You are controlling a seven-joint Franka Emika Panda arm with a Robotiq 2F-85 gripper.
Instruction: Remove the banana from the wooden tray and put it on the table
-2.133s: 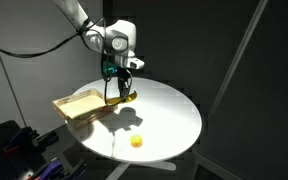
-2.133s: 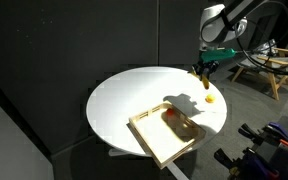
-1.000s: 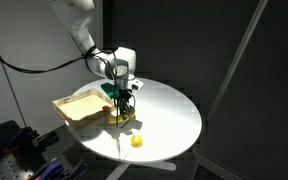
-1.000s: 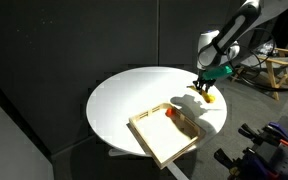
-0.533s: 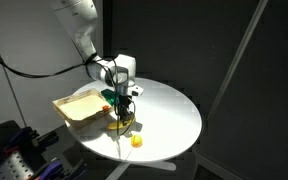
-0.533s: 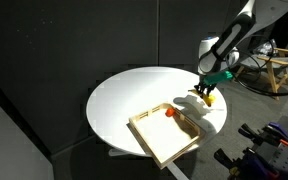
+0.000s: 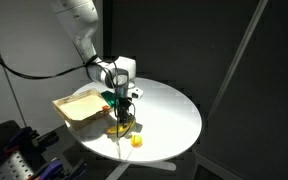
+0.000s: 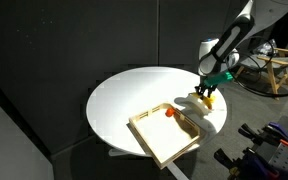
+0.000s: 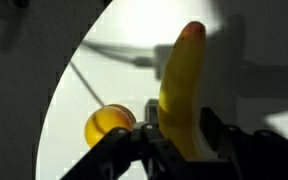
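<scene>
My gripper [image 7: 122,117] is starting to let go of the yellow banana [image 9: 182,92], which hangs down from the jaws, low over the white table [image 7: 174,115]. The banana also shows in both exterior views [image 7: 122,125] [image 8: 204,98], beside the wooden tray [image 7: 79,105] and off its rim. In an exterior view the tray [image 8: 159,143] lies at the table's near edge, with the gripper [image 8: 205,92] past its far corner. In the wrist view the banana fills the space between the fingers [image 9: 179,135].
A small round yellow ball [image 7: 136,141] lies on the table near the gripper; it shows in the wrist view [image 9: 109,125]. A small red thing [image 8: 169,113] sits in the tray's far corner. Dark curtains surround the table [image 8: 134,95].
The gripper has carried the banana away from the tray and lowered it towards the tabletop beside the ball. It is now opening to let go of the banana.
</scene>
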